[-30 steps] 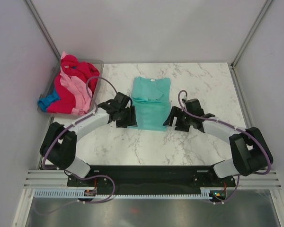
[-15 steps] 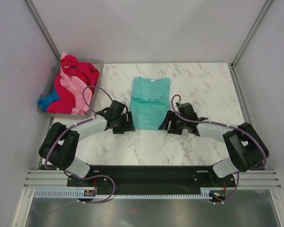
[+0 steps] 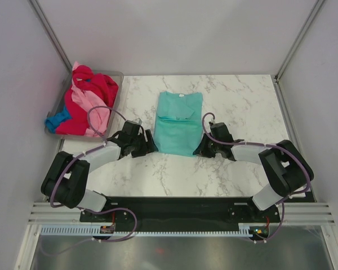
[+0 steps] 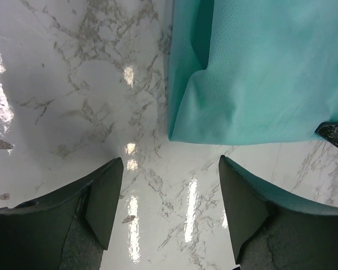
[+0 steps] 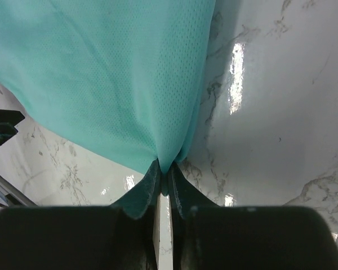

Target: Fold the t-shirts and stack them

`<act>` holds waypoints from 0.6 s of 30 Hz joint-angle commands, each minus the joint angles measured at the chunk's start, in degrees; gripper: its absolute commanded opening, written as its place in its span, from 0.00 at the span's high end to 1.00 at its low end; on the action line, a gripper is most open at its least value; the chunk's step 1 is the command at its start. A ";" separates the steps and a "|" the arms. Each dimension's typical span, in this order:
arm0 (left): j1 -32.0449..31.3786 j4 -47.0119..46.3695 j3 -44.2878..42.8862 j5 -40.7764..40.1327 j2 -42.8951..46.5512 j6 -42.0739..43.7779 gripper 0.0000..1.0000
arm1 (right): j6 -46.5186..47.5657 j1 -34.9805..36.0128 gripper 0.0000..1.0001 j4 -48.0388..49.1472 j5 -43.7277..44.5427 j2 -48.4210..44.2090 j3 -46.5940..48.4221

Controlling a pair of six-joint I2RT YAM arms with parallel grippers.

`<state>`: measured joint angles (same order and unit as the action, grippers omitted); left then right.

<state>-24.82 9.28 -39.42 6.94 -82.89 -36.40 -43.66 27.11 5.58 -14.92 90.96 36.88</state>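
Note:
A teal t-shirt (image 3: 179, 122) lies partly folded in the middle of the marble table. My right gripper (image 5: 165, 171) is shut on its near right corner (image 5: 169, 152), the cloth pinched between the fingertips. In the top view that gripper (image 3: 200, 148) sits at the shirt's lower right. My left gripper (image 4: 172, 169) stands open just short of the shirt's near left corner (image 4: 183, 132), with only bare table between its fingers; from above it (image 3: 150, 144) lies at the lower left. Red, pink and blue t-shirts (image 3: 85, 101) are heaped in the tub.
The grey plastic tub (image 3: 116, 76) stands at the back left edge of the table. Enclosure walls rise on both sides and behind. The marble table (image 3: 242, 107) stretches to the right of the shirt.
Both arms have lowered and drawn in to the teal shirt's near corners. The right gripper has shut on its corner. The left gripper stays open.

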 commanded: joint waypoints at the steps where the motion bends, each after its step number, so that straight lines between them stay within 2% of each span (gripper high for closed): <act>1: 0.30 -8.04 1.45 3.16 -0.95 -2.97 0.24 | 1.21 0.04 0.88 -0.57 1.56 1.50 -0.94; 7: 0.38 -12.88 2.15 4.57 -5.43 -4.55 0.30 | 1.74 0.04 0.90 -0.49 1.21 1.68 -1.29; 10: 0.47 -14.46 2.15 4.84 -7.89 -4.55 0.40 | 2.00 0.04 0.91 -0.49 1.21 1.85 -1.46; 13: 0.47 -15.60 1.45 7.11 -11.13 -4.29 0.63 | 2.00 0.05 0.93 -0.31 1.21 2.12 -1.55; 14: 0.47 -16.48 1.28 8.17 -11.76 -4.55 0.83 | 2.17 0.04 0.94 -0.31 1.29 2.29 -1.55; 17: -0.05 -17.36 2.24 9.94 -10.72 -5.34 0.98 | 2.17 -0.48 0.98 -0.49 1.03 1.68 -1.81; 18: -0.23 -16.49 2.50 9.85 -9.75 -5.52 0.98 | 2.26 -0.66 0.99 -0.75 0.94 1.16 -1.90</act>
<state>-24.36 -8.08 -38.26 15.35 -92.97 -41.01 -43.27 26.94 6.94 -15.49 91.57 36.71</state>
